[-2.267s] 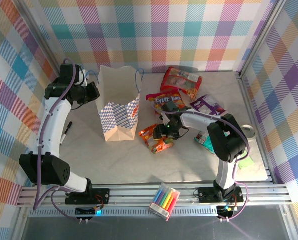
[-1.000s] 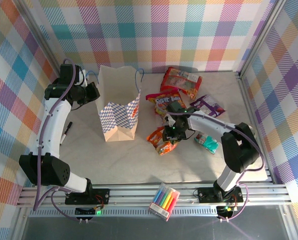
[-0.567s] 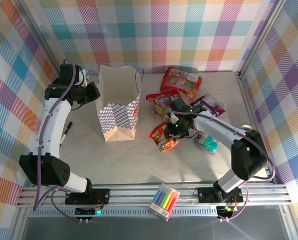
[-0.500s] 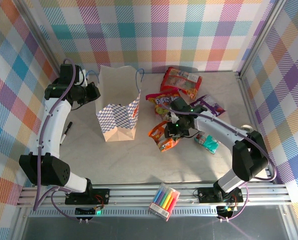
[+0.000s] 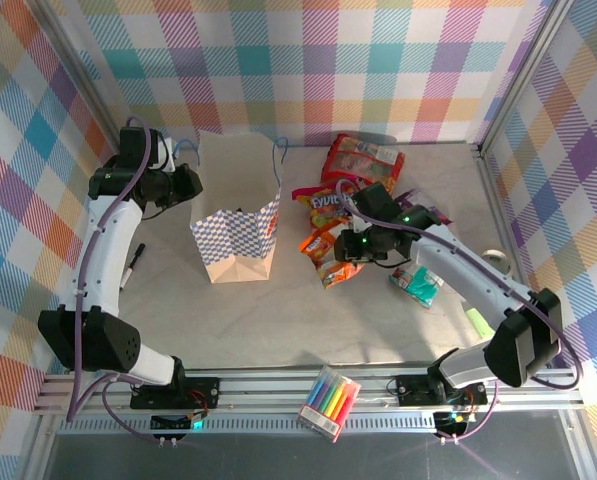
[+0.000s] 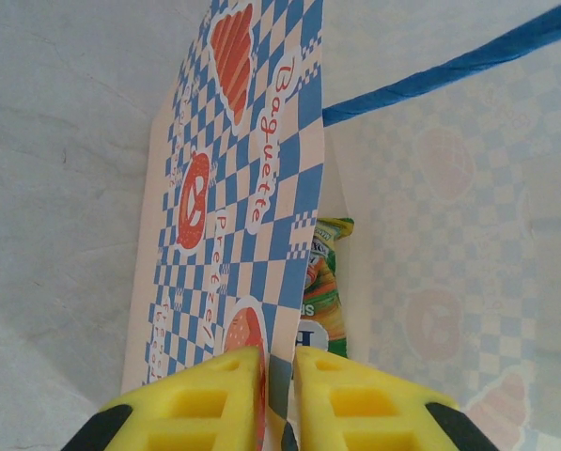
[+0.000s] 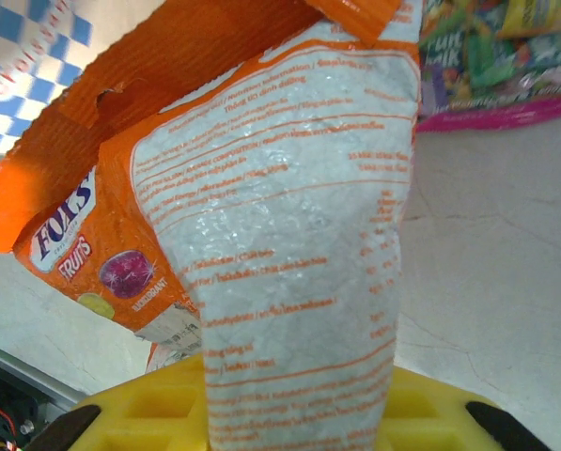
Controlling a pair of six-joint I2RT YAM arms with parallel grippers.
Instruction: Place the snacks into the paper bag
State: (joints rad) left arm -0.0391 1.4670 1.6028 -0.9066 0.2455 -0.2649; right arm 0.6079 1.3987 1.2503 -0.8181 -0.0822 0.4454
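Observation:
The paper bag [image 5: 236,215] stands open at mid-left, tan with a blue checkered band [image 6: 233,188]. My left gripper [image 5: 183,185] is part open around its left wall edge, which sits between the yellow pads [image 6: 278,362]. A green-yellow snack packet [image 6: 325,282] lies inside the bag. My right gripper [image 5: 366,243] is shut on an orange snack packet [image 5: 328,255], held above the table right of the bag; in the right wrist view the packet [image 7: 289,235] rises from between the gripper's [image 7: 294,404] fingers. On the table lie red [image 5: 361,160], pink-edged [image 5: 326,200], purple [image 5: 418,210] and teal [image 5: 416,283] snacks.
A black pen [image 5: 133,265] lies left of the bag. A pack of coloured markers [image 5: 330,402] rests on the front rail. A small green item [image 5: 475,322] and a round tape roll [image 5: 495,260] sit at the right. Checkered walls enclose the table.
My right gripper has lifted the orange packet off the table and carried it back, a little farther from the front edge. The bag's left side has shifted slightly left.

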